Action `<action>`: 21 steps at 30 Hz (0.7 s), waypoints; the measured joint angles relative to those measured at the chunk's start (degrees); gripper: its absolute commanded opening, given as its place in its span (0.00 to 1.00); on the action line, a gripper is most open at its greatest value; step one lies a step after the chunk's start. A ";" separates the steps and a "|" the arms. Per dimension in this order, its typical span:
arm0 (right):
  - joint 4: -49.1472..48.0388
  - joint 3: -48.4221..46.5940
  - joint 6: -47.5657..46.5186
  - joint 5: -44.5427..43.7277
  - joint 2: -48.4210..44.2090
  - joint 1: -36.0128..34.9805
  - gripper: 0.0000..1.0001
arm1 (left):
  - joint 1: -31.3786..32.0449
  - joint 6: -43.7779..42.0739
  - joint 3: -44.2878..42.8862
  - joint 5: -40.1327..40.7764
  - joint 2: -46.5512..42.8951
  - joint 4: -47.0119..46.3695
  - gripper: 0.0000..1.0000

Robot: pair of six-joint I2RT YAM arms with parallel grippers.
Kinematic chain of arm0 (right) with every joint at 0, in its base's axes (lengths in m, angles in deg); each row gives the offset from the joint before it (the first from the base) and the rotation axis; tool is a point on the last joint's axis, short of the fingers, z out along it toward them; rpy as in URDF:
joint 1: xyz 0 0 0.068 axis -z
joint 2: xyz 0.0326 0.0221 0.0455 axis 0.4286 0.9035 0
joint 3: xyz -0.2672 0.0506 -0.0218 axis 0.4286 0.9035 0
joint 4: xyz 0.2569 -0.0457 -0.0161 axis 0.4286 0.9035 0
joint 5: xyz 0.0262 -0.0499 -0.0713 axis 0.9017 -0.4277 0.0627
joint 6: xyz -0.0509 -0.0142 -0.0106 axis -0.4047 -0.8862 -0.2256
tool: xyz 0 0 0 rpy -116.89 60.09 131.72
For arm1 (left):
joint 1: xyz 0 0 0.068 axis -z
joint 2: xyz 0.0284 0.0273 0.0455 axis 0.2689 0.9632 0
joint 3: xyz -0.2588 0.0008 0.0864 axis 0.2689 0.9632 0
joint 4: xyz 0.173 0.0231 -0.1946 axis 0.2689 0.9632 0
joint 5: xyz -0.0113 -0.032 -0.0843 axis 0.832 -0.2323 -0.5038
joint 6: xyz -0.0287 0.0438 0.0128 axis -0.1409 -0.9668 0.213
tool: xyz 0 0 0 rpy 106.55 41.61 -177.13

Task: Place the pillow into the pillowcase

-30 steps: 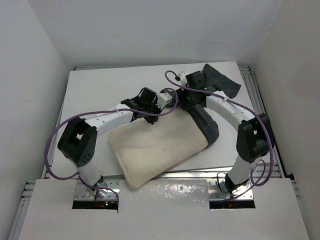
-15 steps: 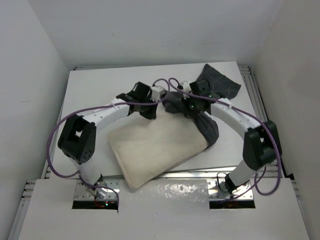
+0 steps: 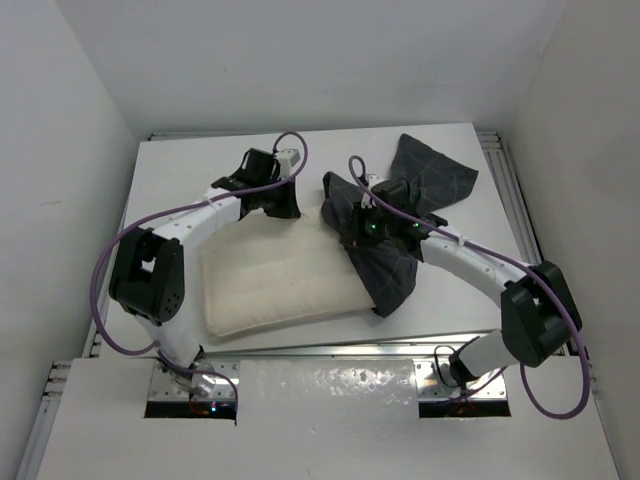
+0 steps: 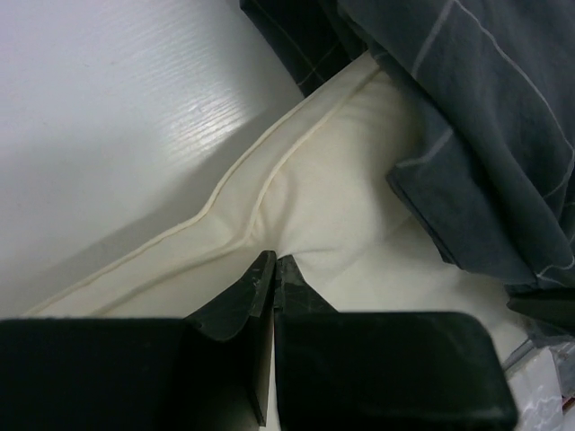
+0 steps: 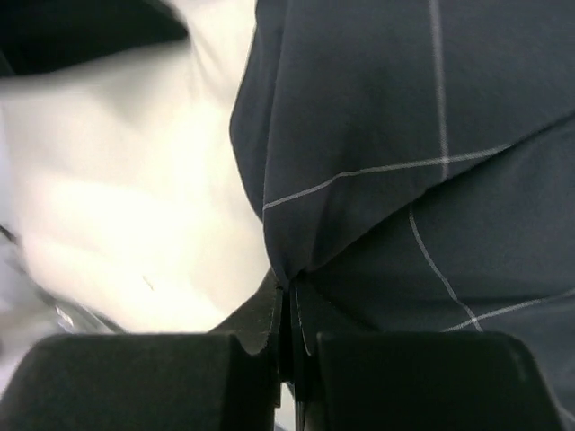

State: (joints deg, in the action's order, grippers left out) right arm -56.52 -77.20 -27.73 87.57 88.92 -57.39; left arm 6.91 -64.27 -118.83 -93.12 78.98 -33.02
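I've got the white table [image 3: 180, 170] under everything. The pillow [image 3: 270, 285], cream with stitched panels and a piped edge, lies flat at the near middle. Its right end is covered by the pillowcase [image 3: 388, 275], a limp charcoal cloth with thin pale check lines that reaches to the far right corner. My right arm lies across that cloth. Purple cables [image 3: 96, 300] loop off both arms. The left gripper [image 4: 273, 263] is pinched on the pillow beside its seam. The right gripper [image 5: 289, 289] is clamped on a pillowcase fold.
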 measured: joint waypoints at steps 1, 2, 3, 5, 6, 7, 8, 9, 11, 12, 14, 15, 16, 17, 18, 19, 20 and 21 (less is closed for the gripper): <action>-3.87 1.09 3.74 -0.17 0.61 0.00 0.15 | -0.04 0.22 0.42 0.33 0.00 -0.39 0.00; -7.28 1.95 7.45 -0.42 1.42 -0.02 0.35 | -0.04 0.28 0.68 0.68 0.00 -0.57 0.00; -9.25 2.25 10.36 -0.83 2.29 -0.02 0.54 | -0.04 0.24 0.74 1.07 0.00 -0.66 0.00; -9.09 0.46 12.83 -2.08 4.79 -0.09 0.70 | -0.04 -0.44 0.74 1.66 0.00 -0.63 0.07; -6.23 -2.10 12.68 -3.37 6.14 -0.13 0.73 | -0.04 -1.33 0.74 2.03 0.00 -0.52 0.16; -3.54 -4.79 11.93 -4.61 7.19 -0.20 0.96 | -0.04 -2.84 0.74 2.47 0.00 -0.39 0.36; -1.38 -6.75 11.19 -5.97 7.50 -0.31 0.99 | -0.04 -4.72 0.74 2.64 -0.04 -0.17 0.46; 1.73 -8.28 9.25 -8.07 7.45 -0.39 0.99 | -0.04 -6.25 0.74 2.80 -0.07 0.02 0.56; 6.32 -11.74 6.49 -10.51 5.97 -0.42 0.99 | -0.04 -9.66 0.74 2.62 -0.13 0.79 0.69; 9.14 -12.90 4.96 -12.11 4.83 -0.44 0.99 | -0.04 -11.19 0.72 2.38 -0.15 1.27 0.71; 13.66 -14.12 2.91 -14.82 1.99 -0.42 0.99 | 0.00 -15.17 0.48 1.53 -0.15 2.86 0.74; 15.69 -14.10 2.19 -16.02 0.22 -0.42 0.99 | 0.02 -17.14 0.15 1.03 -0.15 3.93 0.75; 18.14 -14.03 1.73 -17.20 -1.73 -0.42 0.99 | 0.02 -19.17 -0.33 0.52 -0.15 4.92 0.77; 19.54 -13.29 1.55 -18.18 -3.78 -0.42 0.99 | 0.00 -21.68 -1.25 0.07 -0.15 6.25 0.78; 20.59 -12.13 1.53 -18.84 -5.81 -0.37 0.99 | 0.00 -23.96 -2.36 -0.17 -0.15 7.45 0.79; 22.25 -10.56 1.62 -19.56 -8.02 -0.37 0.98 | 0.00 -25.59 -3.32 -0.35 -0.15 8.22 0.79; 22.32 -7.78 2.03 -19.69 -10.56 -0.37 0.93 | 0.00 -28.41 -4.85 -0.26 -0.13 9.35 0.79; 23.50 -4.85 2.51 -19.71 -12.81 -0.37 0.91 | -0.02 -30.32 -5.86 -0.13 -0.07 9.81 0.80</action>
State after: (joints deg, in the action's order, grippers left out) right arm -33.02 -82.05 -25.22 67.86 76.11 -57.76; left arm 6.88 -94.59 -124.69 -93.25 78.92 -23.21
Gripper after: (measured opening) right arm 0.970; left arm 0.792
